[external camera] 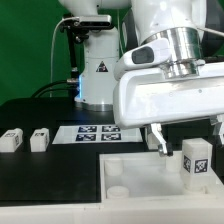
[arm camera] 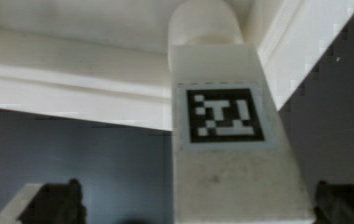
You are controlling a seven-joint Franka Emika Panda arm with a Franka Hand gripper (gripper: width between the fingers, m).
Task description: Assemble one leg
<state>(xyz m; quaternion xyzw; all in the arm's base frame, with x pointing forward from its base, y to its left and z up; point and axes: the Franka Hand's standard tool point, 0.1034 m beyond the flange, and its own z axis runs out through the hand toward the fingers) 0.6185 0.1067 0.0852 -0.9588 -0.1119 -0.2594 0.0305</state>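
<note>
A leg point(external camera: 195, 162), a small white block with a black-and-white tag, stands upright on the large white panel point(external camera: 135, 170) at the exterior view's right. In the wrist view the leg point(arm camera: 222, 110) fills the middle, with the panel point(arm camera: 67, 70) behind it. My gripper point(external camera: 188, 140) hangs over the leg and is open. Its dark fingertips point(arm camera: 53, 203) stand to either side of the leg in the wrist view, one apart from it, the other close against it. Two more legs point(external camera: 12, 140) point(external camera: 38, 139) lie on the dark table at the exterior view's left.
The marker board point(external camera: 95, 131) lies on the table behind the panel. The arm's white base point(external camera: 98, 75) stands at the back. A round socket point(external camera: 118, 188) shows in the panel near the front edge.
</note>
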